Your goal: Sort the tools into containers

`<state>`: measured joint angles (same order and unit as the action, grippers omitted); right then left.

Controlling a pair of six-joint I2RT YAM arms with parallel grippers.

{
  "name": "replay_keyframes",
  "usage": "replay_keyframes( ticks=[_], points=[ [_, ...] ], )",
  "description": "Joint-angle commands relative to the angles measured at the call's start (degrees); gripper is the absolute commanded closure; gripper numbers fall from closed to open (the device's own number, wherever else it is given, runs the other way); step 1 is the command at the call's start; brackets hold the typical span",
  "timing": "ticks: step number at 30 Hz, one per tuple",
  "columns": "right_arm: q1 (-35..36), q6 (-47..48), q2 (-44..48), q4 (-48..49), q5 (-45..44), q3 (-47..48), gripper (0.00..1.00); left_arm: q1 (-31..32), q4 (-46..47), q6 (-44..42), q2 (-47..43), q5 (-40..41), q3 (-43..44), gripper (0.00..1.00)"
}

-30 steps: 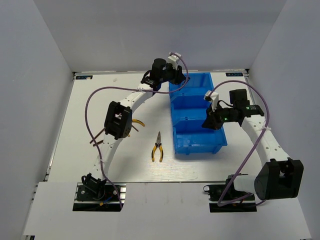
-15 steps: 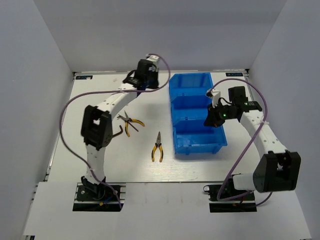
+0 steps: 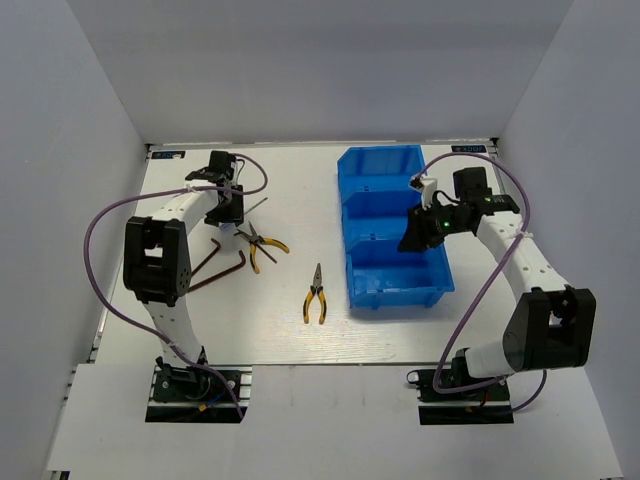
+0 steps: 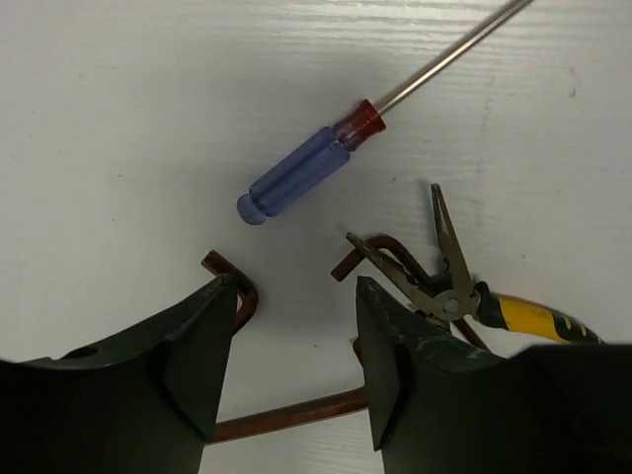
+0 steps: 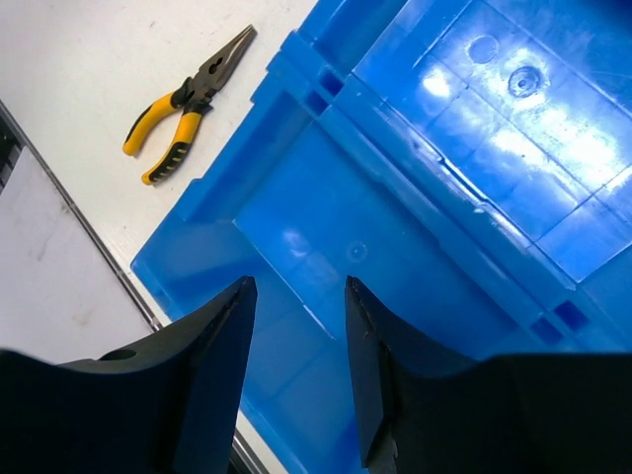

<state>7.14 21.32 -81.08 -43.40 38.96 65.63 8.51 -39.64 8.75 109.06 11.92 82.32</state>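
Observation:
My left gripper [image 3: 230, 222] is open and empty, low over the tools at the table's left. In the left wrist view it [image 4: 296, 341] straddles a long brown hex key [image 4: 296, 413], with a second hex key [image 4: 380, 245] under open pliers [image 4: 444, 281] to the right. A blue-handled screwdriver [image 4: 296, 176] lies just beyond. The top view shows these pliers [image 3: 262, 243], the hex keys [image 3: 220, 272] and a second pair of pliers [image 3: 316, 295] nearer the front. My right gripper [image 3: 412, 240] is open and empty above the blue bin [image 3: 393, 158], over its near compartment [image 5: 326, 227].
The bin's three compartments look empty in the top and right wrist views. The second pliers [image 5: 188, 104] lie on the table just left of the bin. Purple cables loop from both arms. White walls enclose the table on three sides.
My left arm has swung from over the bin's far end leftward and down to the tools at the left. My right gripper has stayed over the bin, shifting only slightly.

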Motion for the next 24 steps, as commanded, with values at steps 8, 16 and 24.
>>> replay_keyframes(
  ticks=[8,16,24],
  points=[
    [-0.2,1.0,4.9,-1.0,2.2,-3.7,0.52,-1.1,3.4,-10.1,0.6,-6.5,2.2,0.36],
    [-0.1,3.0,5.1,-4.9,1.4,-2.2,0.52,-1.7,3.0,-12.4,8.4,-7.6,8.2,0.34],
    [-0.3,5.1,5.2,-8.2,-0.3,-1.6,0.52,-1.7,4.1,-13.0,10.8,-8.7,7.6,0.44]
  ],
)
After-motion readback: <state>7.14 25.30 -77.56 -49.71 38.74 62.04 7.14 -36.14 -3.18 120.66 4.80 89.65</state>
